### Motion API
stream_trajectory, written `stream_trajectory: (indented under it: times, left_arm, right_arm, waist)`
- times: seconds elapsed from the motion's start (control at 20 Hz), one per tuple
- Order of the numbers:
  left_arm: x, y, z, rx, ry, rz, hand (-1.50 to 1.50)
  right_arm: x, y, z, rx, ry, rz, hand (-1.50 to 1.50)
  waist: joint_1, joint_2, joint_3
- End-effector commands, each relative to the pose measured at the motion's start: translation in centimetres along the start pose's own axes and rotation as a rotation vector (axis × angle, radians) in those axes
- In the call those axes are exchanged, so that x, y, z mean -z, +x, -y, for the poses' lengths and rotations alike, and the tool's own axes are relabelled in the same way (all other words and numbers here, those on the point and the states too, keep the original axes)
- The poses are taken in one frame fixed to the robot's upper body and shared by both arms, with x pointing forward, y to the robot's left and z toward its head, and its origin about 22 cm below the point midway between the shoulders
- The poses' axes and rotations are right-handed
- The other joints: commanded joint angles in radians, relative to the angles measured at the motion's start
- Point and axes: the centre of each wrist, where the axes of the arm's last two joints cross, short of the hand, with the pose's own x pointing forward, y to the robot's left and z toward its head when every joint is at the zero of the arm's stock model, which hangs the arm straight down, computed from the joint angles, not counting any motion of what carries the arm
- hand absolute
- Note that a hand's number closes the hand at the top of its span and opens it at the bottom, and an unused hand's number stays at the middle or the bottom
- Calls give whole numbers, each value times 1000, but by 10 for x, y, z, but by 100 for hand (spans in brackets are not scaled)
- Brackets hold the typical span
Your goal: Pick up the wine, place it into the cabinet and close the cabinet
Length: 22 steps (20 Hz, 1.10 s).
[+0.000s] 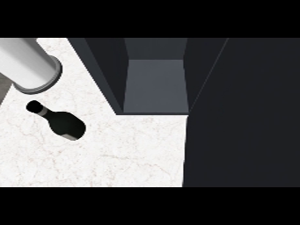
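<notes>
Head view: wine bottle stands on the marble counter at left, cabinet open at upper centre. Glass looks heavy, slick, breakable, so grip the body. Neither hand's fingers visible — cannot tell.

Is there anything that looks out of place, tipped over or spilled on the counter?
Nothing stands out. The wine bottle stands on the marble counter with no spill around it, and the dark cabinet is open and holds nothing. A grey cylinder shows at upper left.
</notes>
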Motion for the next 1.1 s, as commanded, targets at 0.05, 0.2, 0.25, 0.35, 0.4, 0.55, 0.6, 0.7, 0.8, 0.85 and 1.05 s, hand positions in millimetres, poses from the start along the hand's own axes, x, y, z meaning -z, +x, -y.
stream_trajectory:
  times: [0.05, 0.2, 0.25, 0.35, 0.4, 0.55, 0.6, 0.7, 0.8, 0.85, 1.05]
  left_arm:
    - [-10, 10, -20, 15, 40, 12, -150]
    - [-11, 14, -19, 17, 70, -2, -150]
    - [-8, 25, -35, 34, 73, 9, -150]
    - [-2, 7, -32, 35, 97, 6, -150]
    - [1, 33, -41, 55, 121, 27, -150]
    - [8, 25, -66, 59, 128, 26, -150]
    - [0, 17, -56, 69, 125, 4, -150]
    - [4, 12, -68, 57, 148, -6, -150]
    - [-5, 8, -79, 56, 142, -16, -150]
    - [-6, 9, -86, 60, 164, -31, -150]
    - [-8, -5, -102, 58, 181, -82, -150]
  right_arm:
    - [-1, 22, 2, -1, -3, 41, -150]
    - [-4, 25, -15, 7, -10, 45, -150]
    - [-16, 24, -10, 15, 2, 58, -150]
    - [-8, 27, -6, -12, 1, 60, -150]
    - [-14, 39, -7, 3, 18, 57, -150]
    - [-19, 30, -8, -3, 3, 56, -150]
    - [-28, 26, -16, -21, -5, 57, -150]
    - [-3, 40, -6, 1, -12, 70, -150]
    - [-12, 25, -4, -9, -18, 66, -150]
    - [-9, 37, 9, -7, -6, 56, -150]
    - [-8, 46, -13, -3, 8, 67, -150]
  waist:
    - [4, 1, 0]
    - [5, 0, 0]
    - [-3, 0, 0]
    - [-3, 1, 0]
    - [-6, 0, 0]
    - [-15, 1, 0]
    - [-11, 0, 0]
    - [-4, 2, 0]
    - [-5, 1, 0]
    - [-7, 2, 0]
    - [-8, 2, -1]
